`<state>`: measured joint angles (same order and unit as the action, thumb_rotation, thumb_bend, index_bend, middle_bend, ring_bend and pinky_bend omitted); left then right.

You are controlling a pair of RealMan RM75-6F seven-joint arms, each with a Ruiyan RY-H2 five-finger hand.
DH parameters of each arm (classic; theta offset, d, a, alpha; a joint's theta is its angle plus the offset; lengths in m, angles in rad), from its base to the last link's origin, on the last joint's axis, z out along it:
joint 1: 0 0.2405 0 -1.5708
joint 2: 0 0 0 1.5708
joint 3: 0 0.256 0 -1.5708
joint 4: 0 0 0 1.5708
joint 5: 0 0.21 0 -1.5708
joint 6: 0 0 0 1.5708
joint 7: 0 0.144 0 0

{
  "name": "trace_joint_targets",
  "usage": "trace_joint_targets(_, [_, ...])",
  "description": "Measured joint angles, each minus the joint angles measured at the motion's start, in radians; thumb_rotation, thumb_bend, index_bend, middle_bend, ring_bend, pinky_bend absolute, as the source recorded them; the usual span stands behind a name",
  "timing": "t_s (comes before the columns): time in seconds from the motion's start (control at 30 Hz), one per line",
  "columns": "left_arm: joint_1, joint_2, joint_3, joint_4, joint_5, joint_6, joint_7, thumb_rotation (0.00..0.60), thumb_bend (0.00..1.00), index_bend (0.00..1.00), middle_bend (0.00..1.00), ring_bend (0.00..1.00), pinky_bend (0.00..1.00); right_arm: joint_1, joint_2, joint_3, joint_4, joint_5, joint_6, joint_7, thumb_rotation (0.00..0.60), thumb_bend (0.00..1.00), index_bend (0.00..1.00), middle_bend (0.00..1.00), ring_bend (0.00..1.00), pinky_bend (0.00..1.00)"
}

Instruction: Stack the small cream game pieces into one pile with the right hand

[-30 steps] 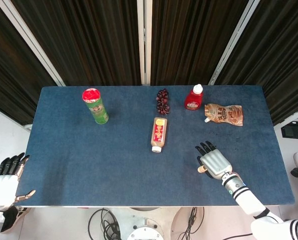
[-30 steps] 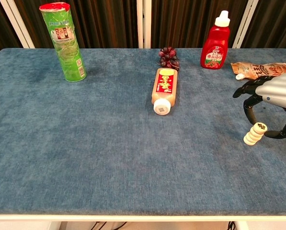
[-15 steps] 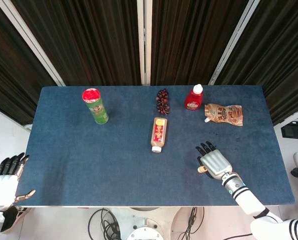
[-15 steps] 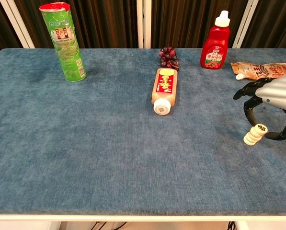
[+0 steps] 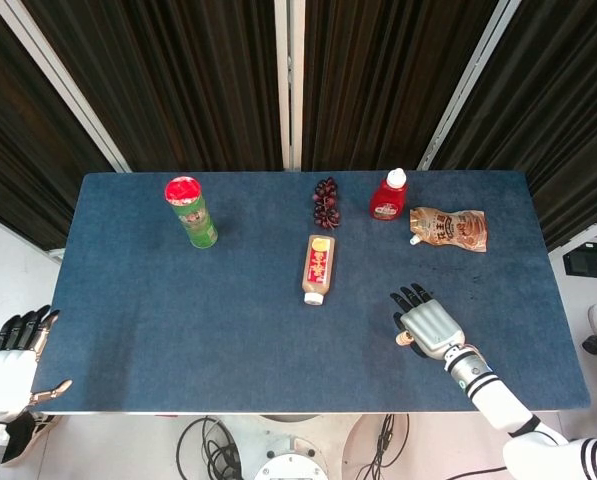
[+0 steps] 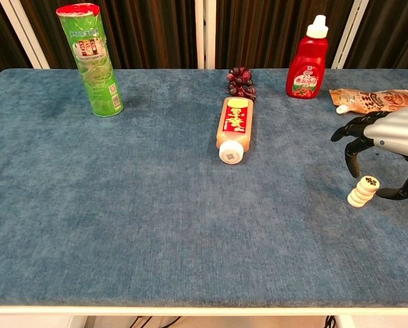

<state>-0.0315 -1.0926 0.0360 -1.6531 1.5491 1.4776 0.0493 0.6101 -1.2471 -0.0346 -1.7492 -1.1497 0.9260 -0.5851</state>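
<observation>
Robot hand (image 6: 388,147) on the right hovers with fingers curled around nothing over the leaning pile of cream pieces (image 6: 363,191) at the picture's right edge; they look light, hard, tippy, so pinch their sides.

Even, diffuse overhead light in both views, no hard shadows. Blue table (image 5: 228,320) reads matte, no glare; only faint soft shadows beside the green can (image 6: 91,58) and under the right hand (image 6: 388,147). Black curtains (image 5: 178,80) are crushed to near-black (white frame strips are close to clipping). Head view sharp throughout. Chest view is sharp at centre, slightly soft and stretched at the far-right edge.
</observation>
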Motion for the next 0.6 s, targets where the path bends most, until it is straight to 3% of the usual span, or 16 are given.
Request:
trace_joint_targets(0.07, [0.001, 0.000, 0.000, -0.001, 0.002, 0.003, 0.001, 0.600, 0.09, 0.00, 0.00, 0.00, 0.00, -0.003, 0.012, 0.002, -0.013, -0.009, 0.010, 0.010, 0.600, 0.22, 0.34, 0.07, 0.00, 0.00])
trace_joint_targets(0.2, [0.002, 0.003, -0.002, -0.005, 0.007, 0.011, 0.003, 0.600, 0.09, 0.00, 0.00, 0.00, 0.00, -0.028, 0.052, 0.002, -0.051, -0.062, 0.063, 0.055, 0.600, 0.21, 0.09, 0.01, 0.00, 0.00])
trace_joint_targets(0.27, [0.002, 0.003, -0.004, -0.005, 0.008, 0.014, 0.002, 0.600, 0.09, 0.00, 0.00, 0.00, 0.00, -0.056, 0.078, -0.004, -0.067, -0.112, 0.115, 0.089, 0.600, 0.18, 0.01, 0.00, 0.00, 0.00])
trace_joint_targets(0.43, [-0.001, 0.000, -0.009, 0.002, 0.006, 0.015, 0.013, 0.600, 0.09, 0.00, 0.00, 0.00, 0.00, -0.156, 0.105, -0.017, -0.042, -0.228, 0.313, 0.172, 0.600, 0.13, 0.00, 0.00, 0.00, 0.00])
trace_joint_targets(0.6, [-0.009, -0.005, -0.021, 0.010, 0.018, 0.028, 0.030, 0.600, 0.09, 0.00, 0.00, 0.00, 0.00, -0.293, 0.091, -0.018, 0.103, -0.286, 0.528, 0.279, 0.600, 0.13, 0.00, 0.00, 0.00, 0.00])
